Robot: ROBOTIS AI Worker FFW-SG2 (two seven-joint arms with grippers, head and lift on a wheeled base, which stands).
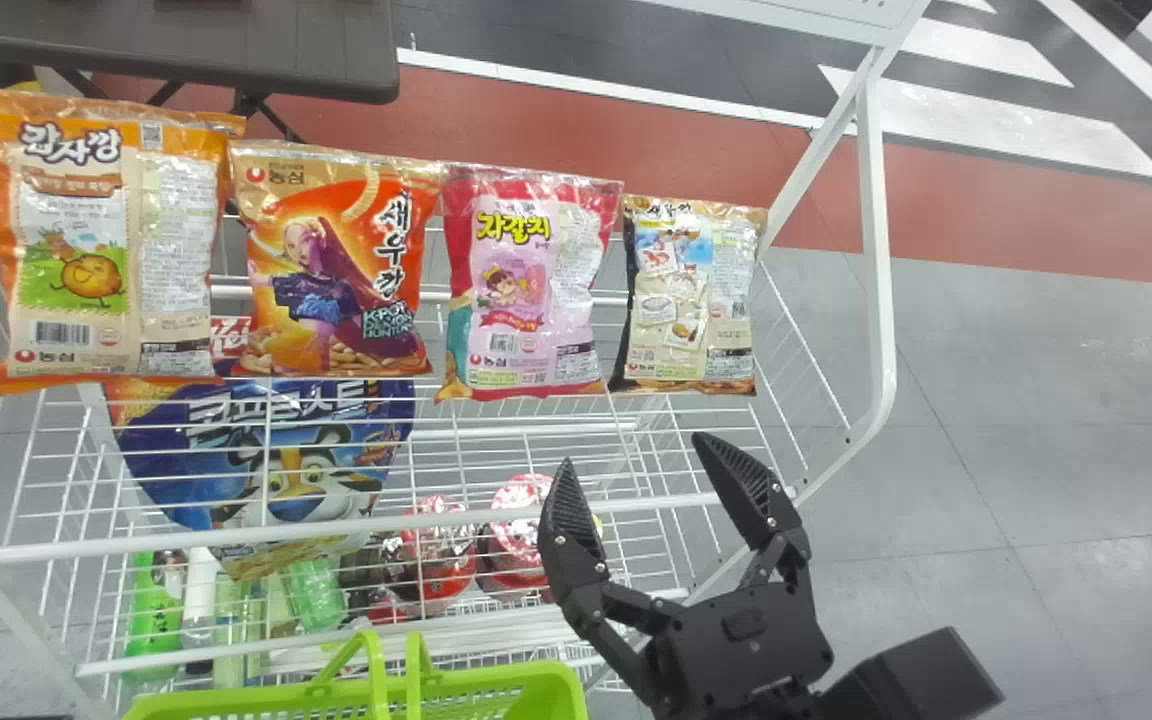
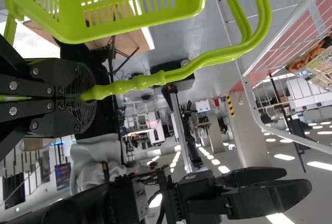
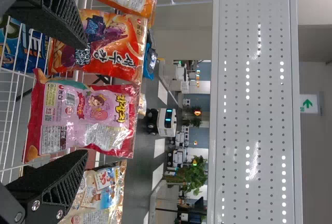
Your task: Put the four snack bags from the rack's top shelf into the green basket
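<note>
Clamping our left gripper (image 2: 86, 98) round the handle (image 2: 135, 85) of the near green basket (image 1: 546, 685), we hold our right gripper (image 1: 632, 449) widely spread and empty; four snack bags (image 1: 526, 290) line the rack's top shelf (image 1: 236, 535).

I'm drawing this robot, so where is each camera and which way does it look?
Head view: on head, looking forward and down at snack bags; right gripper shows.
Left wrist view: left wrist, facing past left gripper and green basket; right gripper shows.
Right wrist view: right wrist, facing snack bags past right gripper.
Head and right wrist share bags.
</note>
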